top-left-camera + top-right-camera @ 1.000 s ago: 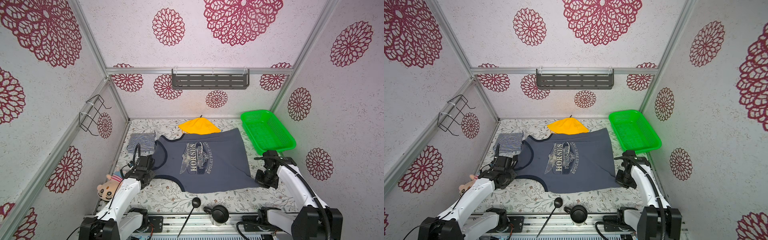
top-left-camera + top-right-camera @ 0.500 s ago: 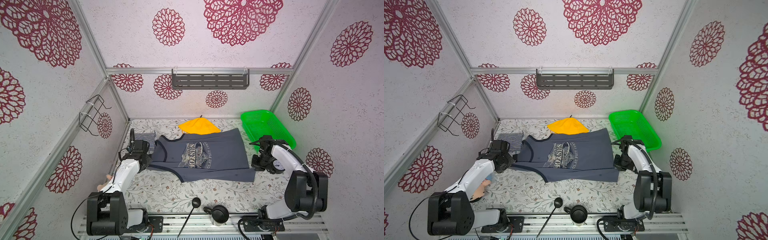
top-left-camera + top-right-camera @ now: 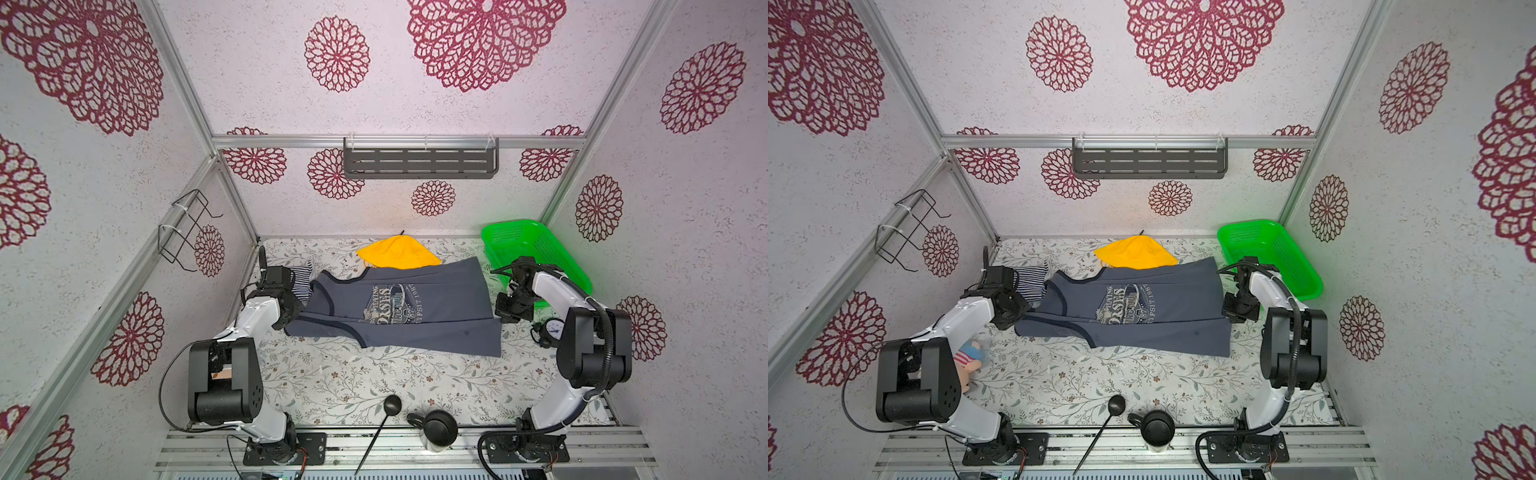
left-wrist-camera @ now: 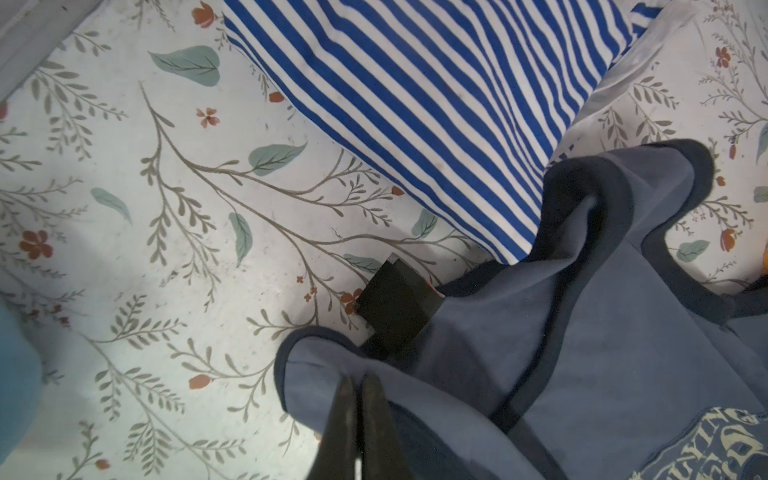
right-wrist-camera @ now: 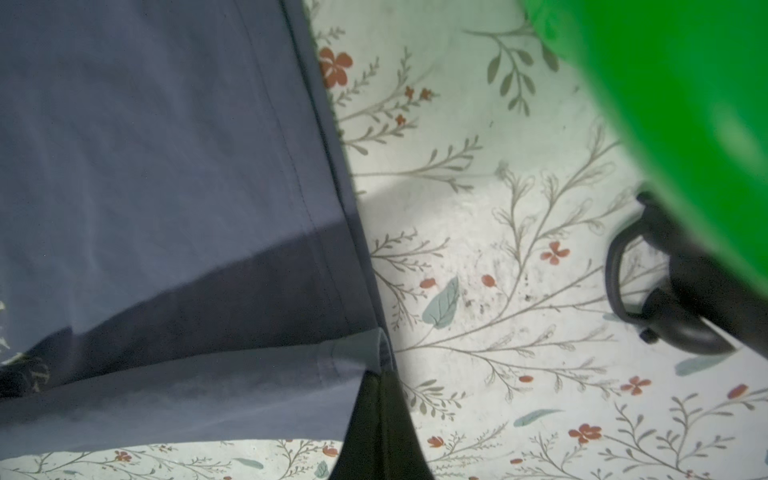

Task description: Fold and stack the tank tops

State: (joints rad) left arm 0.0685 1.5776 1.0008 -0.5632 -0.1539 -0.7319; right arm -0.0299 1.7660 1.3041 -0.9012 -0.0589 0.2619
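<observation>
Since a second ago: near edge of grey top (image 3: 457,299) carried backward over its far half. Left gripper (image 4: 359,386) clamped on shoulder strap, right gripper (image 5: 380,376) clamped on hem corner, probably to keep the fold taut and straight. Mid-table, half doubled. Striped top (image 4: 415,104) back left, beside strap; likely stack base.

Slate blue-grey tank top (image 3: 419,328), dark navy trim, cream "Horses" chest print: stretched across mid-table, straps left, hem right. Doubled lengthwise, the carried near edge running across the creased print, with the fold line along the near side. Navy-and-white striped tank top (image 3: 302,282): small folded bundle, far left, touching the grey top's strap end.
</observation>
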